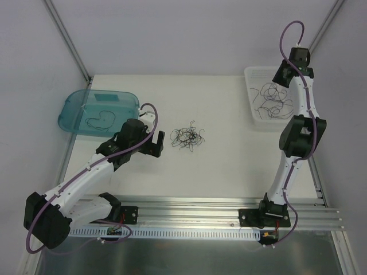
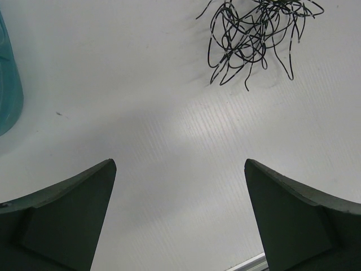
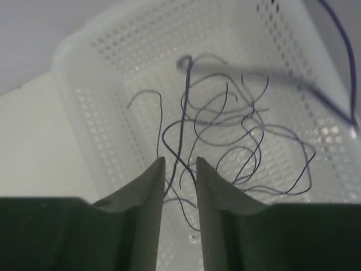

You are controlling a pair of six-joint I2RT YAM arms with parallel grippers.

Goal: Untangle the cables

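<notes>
1. Sorting stage, mid-task: the main tangle [image 1: 188, 137] of cables lies at the centre of the table [image 1: 229, 166], approx. midway between the teal tray [image 1: 66, 114] and the white basket [image 1: 248, 71].
2. Set apart so far: one cable [image 1: 98, 119] lies in the tray. Several loose cables [image 3: 242, 141] rest in the basket, overlapping but prob. not knotted; the wrist view is too blurred to be sure.
3. Right gripper [image 3: 179, 164]: hangs over the basket, jaws parted a little, and one wire [image 3: 183, 113] runs down through the gap. The gap is wider than the wire, so there is no pinch.
4. Left gripper [image 2: 179, 169]: jaws spread wide w/ nothing between them, well above bare table near the tangle.
5. Step in hand (judged): drop-off of a freed wire into the basket.
6. Next move calls for:
   - the right arm to lift clear w/o snagging that wire;
   - one claw to take a single outer loop of the tangle while the other pins the rest, so one strand slides out.
</notes>
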